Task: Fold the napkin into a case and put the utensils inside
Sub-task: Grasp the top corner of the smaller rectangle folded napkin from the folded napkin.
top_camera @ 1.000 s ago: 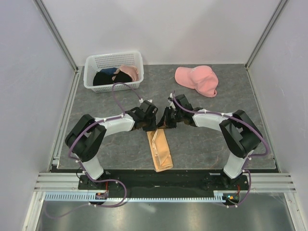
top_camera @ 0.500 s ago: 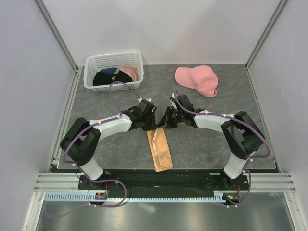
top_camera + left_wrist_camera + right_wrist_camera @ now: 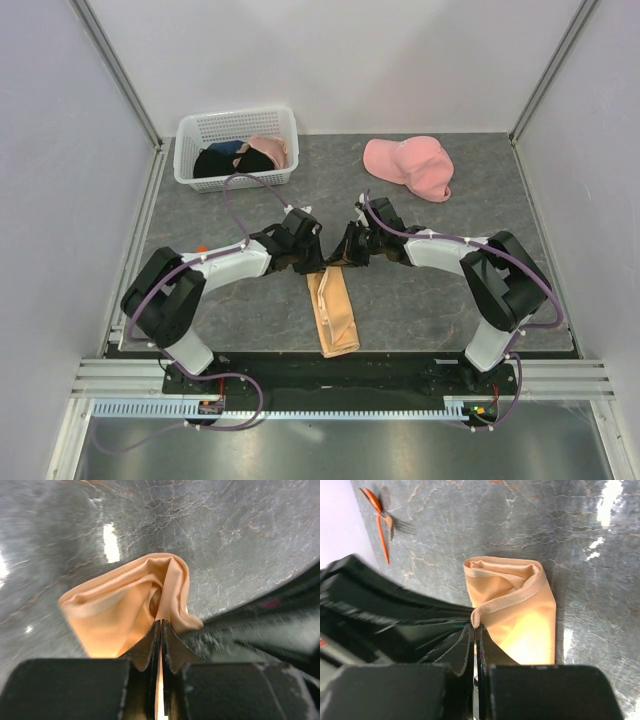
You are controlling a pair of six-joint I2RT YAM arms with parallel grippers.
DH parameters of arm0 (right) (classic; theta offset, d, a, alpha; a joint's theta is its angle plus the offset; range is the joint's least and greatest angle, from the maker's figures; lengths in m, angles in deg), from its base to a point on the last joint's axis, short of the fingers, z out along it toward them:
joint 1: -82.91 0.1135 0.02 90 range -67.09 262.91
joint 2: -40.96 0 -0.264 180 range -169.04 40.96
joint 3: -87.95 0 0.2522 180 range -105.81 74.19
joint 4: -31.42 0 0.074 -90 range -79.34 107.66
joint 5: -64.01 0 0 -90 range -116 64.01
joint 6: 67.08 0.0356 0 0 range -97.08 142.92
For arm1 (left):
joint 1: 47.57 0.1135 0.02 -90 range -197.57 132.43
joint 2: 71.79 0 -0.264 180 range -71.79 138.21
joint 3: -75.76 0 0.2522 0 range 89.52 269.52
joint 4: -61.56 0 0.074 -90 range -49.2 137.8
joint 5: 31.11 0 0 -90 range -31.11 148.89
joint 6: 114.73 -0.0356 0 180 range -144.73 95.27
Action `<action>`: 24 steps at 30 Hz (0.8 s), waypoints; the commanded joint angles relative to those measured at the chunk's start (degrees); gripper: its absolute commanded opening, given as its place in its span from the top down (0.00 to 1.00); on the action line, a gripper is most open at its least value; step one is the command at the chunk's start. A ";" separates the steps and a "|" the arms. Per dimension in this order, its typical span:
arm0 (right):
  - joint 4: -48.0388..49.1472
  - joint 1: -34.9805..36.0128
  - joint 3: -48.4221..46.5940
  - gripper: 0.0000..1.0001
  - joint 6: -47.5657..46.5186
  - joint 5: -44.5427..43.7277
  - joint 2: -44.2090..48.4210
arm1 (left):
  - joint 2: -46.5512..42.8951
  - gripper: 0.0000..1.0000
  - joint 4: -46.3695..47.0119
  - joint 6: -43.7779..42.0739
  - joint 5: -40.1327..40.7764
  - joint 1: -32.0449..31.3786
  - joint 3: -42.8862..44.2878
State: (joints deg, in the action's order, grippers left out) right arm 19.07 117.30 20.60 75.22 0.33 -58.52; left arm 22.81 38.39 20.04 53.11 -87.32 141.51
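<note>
**Right end effector pinching the top of the napkin**

The napkin point(image 3: 332, 315) lies on the table point(image 3: 430, 300) as a long, narrow folded strip. Its far end sits right under the two arms and the rest runs back from the fingertips toward the arm bases.

The left end effector point(image 3: 160, 630) is shut tight. In its wrist view the two fingers are pressed together with nothing between them. The fabric bunches up into a puffy, open loop right in front of the tips.

The right end effector point(image 3: 474, 630) has its fingers squeezed together on the hemmed corner of the cloth. The mouth of the fold gapes open just beyond its tips.

From the top view the two sit just beside each other, both at that far end.

The utensils point(image 3: 382, 522) are on the table, well apart from the napkin, up and left of the right end effector in its wrist view. I can make out a thin orange piece and a fork next to it.

Further beyond the arms there's a white basket point(image 3: 235, 125) and a pink cap point(image 3: 410, 165).
</note>
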 commanded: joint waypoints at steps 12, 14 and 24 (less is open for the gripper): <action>2.98 0.41 1.46 1.00 1.06 0.74 -0.62 | -6.37 0.81 -9.75 -15.41 19.21 -1.56 3.74; 3.07 0.41 1.55 1.00 1.06 0.83 -0.71 | -5.49 0.77 -9.66 -16.82 20.89 -3.05 4.09; 3.34 0.41 1.99 1.00 1.23 1.10 -0.36 | 0.31 0.67 -8.70 -19.11 25.99 -8.67 8.13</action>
State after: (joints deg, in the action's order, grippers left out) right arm 20.75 117.30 22.11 75.92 0.94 -58.52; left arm 21.96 28.84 4.35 74.21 -94.47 146.29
